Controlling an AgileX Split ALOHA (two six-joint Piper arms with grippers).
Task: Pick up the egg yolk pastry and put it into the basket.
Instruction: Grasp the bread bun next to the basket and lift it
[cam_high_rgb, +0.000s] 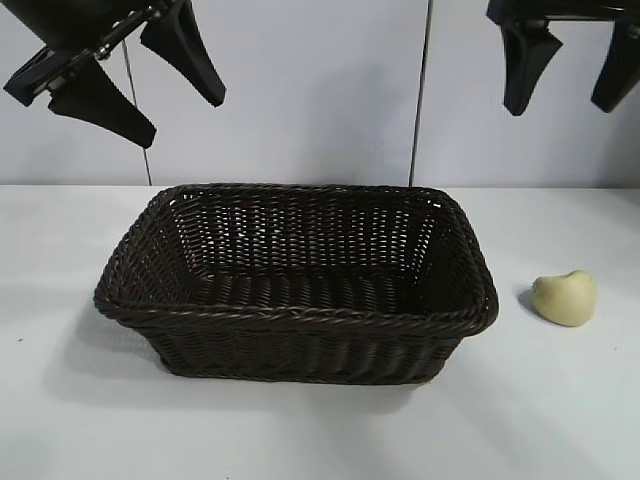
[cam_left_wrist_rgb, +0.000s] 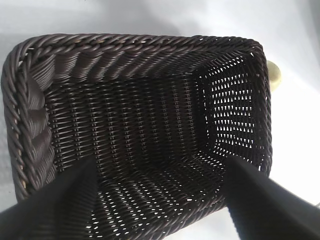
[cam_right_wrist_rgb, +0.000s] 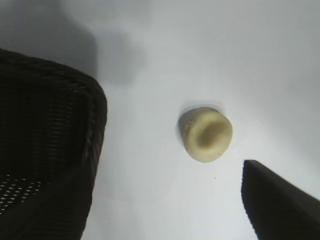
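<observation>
One small pale yellow rounded egg yolk pastry (cam_high_rgb: 565, 298) sits right of the dark woven wicker basket (cam_high_rgb: 300, 318); probably soft, crumbly: grasp its sides gently. Right gripper (cam_high_rgb: 572, 68), upper right, jaws spread; left gripper (cam_high_rgb: 140, 75), upper left, likewise.

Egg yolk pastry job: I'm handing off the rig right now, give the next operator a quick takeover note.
Left gripper: open, empty, high over the basket's left end.
Right gripper: open, empty, high above the egg yolk pastry.
Pastry: on the table, just right of the basket, not touching it.
Done: nothing picked up yet.
Left: lower the right gripper, grasp the pastry, drop it in the basket.
</observation>
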